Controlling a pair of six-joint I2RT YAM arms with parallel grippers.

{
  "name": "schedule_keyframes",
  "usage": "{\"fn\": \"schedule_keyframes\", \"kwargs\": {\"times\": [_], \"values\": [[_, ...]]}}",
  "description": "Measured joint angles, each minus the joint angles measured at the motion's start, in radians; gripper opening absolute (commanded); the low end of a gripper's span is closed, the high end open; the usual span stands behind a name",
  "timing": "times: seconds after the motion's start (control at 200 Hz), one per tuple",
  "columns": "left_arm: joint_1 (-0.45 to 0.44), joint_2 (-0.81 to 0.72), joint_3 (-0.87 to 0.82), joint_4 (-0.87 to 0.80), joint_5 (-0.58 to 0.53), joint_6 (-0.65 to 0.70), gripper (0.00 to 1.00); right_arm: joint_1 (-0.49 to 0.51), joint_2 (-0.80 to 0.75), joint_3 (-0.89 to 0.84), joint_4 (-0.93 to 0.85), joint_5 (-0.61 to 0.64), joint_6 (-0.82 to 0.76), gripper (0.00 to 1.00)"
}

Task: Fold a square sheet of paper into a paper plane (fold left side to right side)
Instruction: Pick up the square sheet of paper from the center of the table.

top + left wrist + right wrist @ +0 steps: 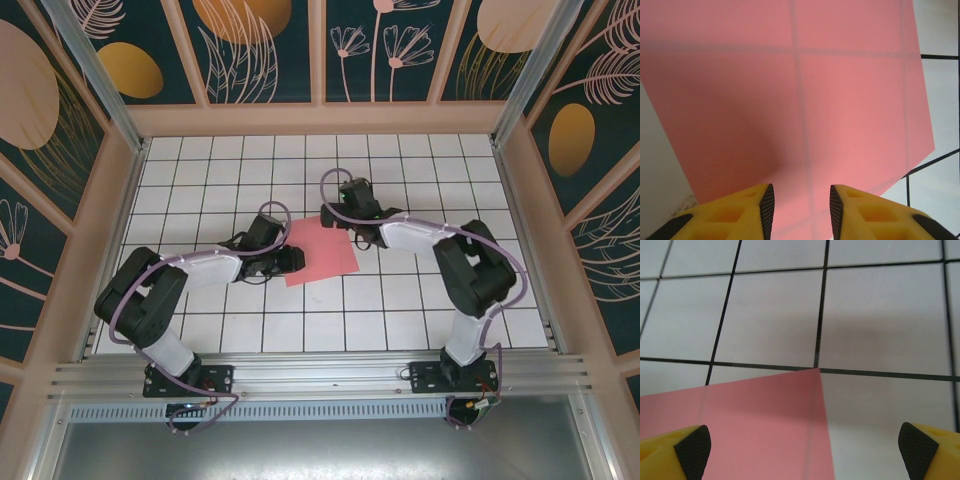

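Left fingers (767, 206) a narrow gap apart, gripping nothing, over the left edge of the square sheet of paper (320, 252); sheet lies mid-table (420, 310); right fingers (692, 450) spread wide, empty, above its far corner.

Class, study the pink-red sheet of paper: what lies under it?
The white grid-tiled table lies under the square sheet of paper; its grid lines show faintly through. Whether anything thin lies beneath cannot be seen.
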Motion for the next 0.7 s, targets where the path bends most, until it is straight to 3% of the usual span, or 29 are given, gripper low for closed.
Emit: {"fn": "schedule_keyframes", "kwargs": {"times": [0.29, 0.696], "values": [[0.0, 0.041, -0.007, 0.024, -0.008, -0.011, 0.31, 0.016, 0.142, 0.097, -0.064, -0.032, 0.0, 0.99], [0.001, 0.069, -0.002, 0.068, -0.034, 0.001, 0.25, 0.076, 0.15, 0.111, -0.112, -0.06, -0.007, 0.97]]}}
